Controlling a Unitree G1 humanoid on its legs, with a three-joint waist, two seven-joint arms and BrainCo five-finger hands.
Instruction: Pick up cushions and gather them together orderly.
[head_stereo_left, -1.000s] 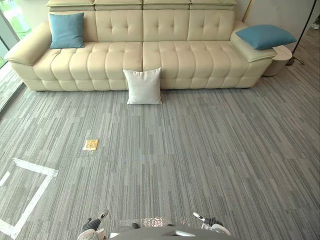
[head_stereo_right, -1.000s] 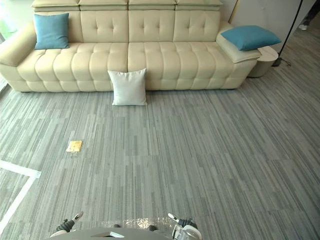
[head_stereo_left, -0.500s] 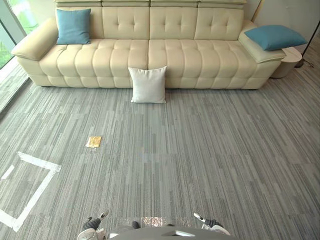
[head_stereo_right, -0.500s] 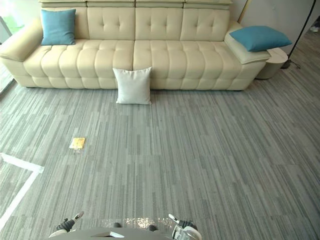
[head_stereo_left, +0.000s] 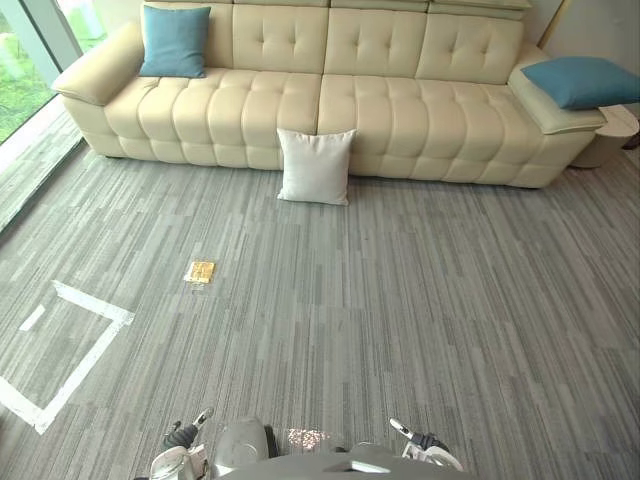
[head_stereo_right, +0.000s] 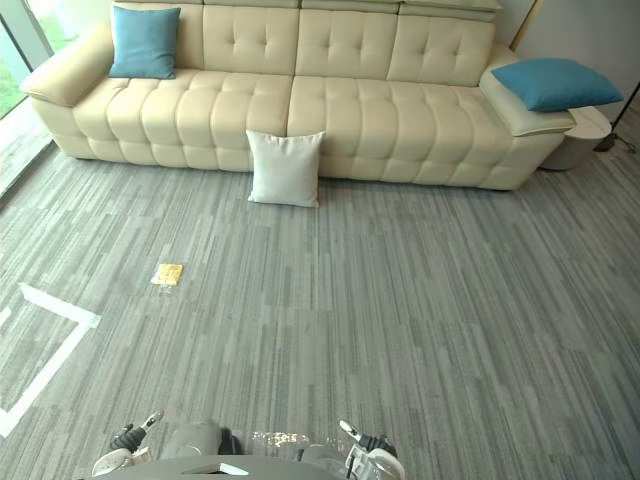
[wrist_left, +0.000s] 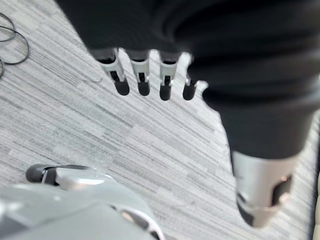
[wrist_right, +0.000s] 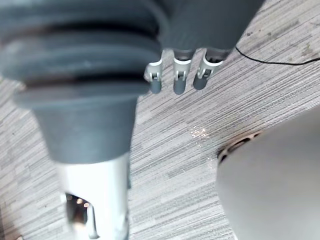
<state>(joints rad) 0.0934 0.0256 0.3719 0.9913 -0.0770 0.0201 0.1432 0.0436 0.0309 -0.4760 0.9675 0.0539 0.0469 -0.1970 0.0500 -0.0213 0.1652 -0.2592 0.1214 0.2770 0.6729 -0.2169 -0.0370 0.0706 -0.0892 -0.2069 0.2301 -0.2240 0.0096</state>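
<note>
Seeing white cushion leaning on sofa front (on carpet), left blue cushion on sofa seat, right blue cushion on sofa armrest. Dangling left hand, right hand, fingers straight, gripping nothing.

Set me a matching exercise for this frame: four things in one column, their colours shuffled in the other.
Things:
1. sofa
2. floor cushion leaning on the sofa's front
3. armrest cushion at the sofa's right end
4. small flat item on the carpet

Colours:
A. yellow
B. blue
C. cream
D. white

Pairs: 1-C, 2-D, 3-B, 4-A.
</note>
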